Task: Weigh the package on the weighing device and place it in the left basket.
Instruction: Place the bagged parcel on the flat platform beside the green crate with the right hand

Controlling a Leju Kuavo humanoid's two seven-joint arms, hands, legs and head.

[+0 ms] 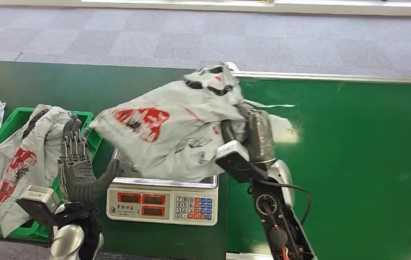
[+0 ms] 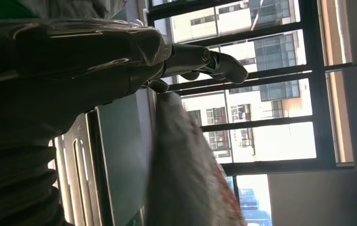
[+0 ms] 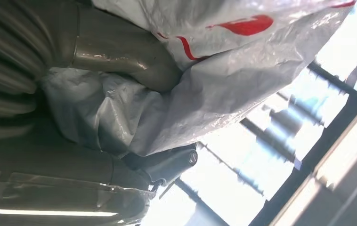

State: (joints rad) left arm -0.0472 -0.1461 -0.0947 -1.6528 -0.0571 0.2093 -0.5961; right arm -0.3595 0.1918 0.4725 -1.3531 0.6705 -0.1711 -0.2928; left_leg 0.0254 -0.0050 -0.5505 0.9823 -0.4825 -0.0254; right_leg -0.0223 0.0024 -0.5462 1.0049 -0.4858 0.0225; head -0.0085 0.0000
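Grey courier bag [image 1: 165,130] held in right hand [image 1: 235,132] above weighing scale [image 1: 162,200]; left hand [image 1: 76,168] beside scale, fingers apart, empty.

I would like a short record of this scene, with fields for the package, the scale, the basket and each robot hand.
package: grey bag with red print, over the scale, its lower edge at the pan
scale: on the green table, with red displays and a keypad
basket: green, left of the scale, already holds a grey bag
left robot hand: open, upright beside the scale
right robot hand: grips the package
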